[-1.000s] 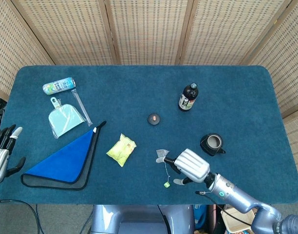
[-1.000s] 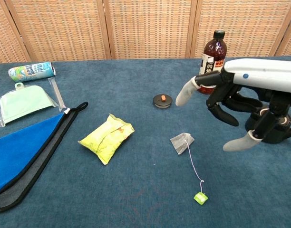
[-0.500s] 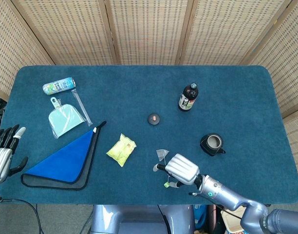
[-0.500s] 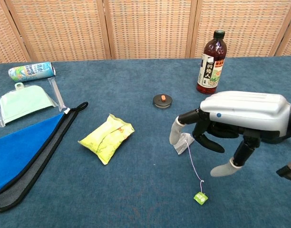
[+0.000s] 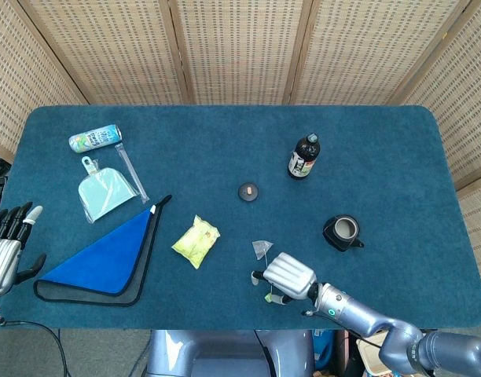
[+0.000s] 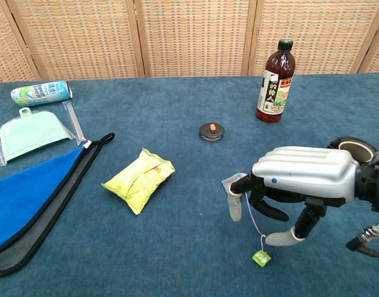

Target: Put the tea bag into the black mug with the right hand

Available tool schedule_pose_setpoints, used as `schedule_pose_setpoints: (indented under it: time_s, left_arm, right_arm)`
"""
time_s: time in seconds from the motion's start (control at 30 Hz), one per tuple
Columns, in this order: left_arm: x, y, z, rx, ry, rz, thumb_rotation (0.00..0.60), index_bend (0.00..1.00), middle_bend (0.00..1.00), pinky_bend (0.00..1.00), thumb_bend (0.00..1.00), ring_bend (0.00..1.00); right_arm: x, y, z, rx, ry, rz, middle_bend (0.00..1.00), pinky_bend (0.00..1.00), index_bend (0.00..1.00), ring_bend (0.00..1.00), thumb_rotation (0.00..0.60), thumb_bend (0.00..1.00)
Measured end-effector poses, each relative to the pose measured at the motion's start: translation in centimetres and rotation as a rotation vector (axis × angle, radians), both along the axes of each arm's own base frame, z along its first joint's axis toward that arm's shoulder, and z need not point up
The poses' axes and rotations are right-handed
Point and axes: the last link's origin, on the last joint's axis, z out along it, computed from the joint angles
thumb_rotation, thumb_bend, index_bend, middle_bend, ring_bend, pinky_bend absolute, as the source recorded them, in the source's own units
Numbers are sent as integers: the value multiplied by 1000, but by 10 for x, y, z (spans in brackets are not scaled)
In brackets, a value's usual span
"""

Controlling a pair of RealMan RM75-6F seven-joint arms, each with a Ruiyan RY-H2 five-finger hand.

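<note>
Blue tabletop, wicker screens behind. Fingers (image 6: 234, 206) of the right hand (image 6: 301, 179) hang partly closed over the tea bag (image 5: 262, 249) lying flat; the grasp step. Next, probably: pinch, lift, carry toward two o'clock to the black mug (image 5: 343, 232).

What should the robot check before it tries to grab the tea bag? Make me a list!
1. Tea bag lying flat on the table: ok.
2. Right robot hand over the string, fingers partly open: ok.
3. Tea bag already held: not ok, nothing is pinched yet.
4. Green tag free on the table: ok.
5. Black mug upright, opening uncovered: ok.
6. Left robot hand out of the way at the table's edge: ok.
</note>
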Motion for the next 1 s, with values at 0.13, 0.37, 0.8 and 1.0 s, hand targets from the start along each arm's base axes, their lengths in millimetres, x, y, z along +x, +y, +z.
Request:
schedule_pose_setpoints:
  time_s: [0.13,0.37,0.8,1.0]
  left_arm:
    - [-1,0,-1,-2,0,2,600,0,0,0,378,0]
    - [-2,0,-2,-3,-3,2,600,0,0,0,377,0]
    - [-3,-1,-2,-6,-7,3,600,0,0,0,378,0]
    - [-4,-1,-3,-6,-10,5,600,0,0,0,378,0]
  right_arm:
    - [-3,0,-3,-3,16,0,838,916,444,894,600,451]
    - [-9,2,-9,-12,46,10,839,916,444,894,600,451]
    - [-15,9,-18,-7,79,30,840,916,456,895,600,451]
    - [-18,11,-23,1,94,31,840,916,463,896,600,451]
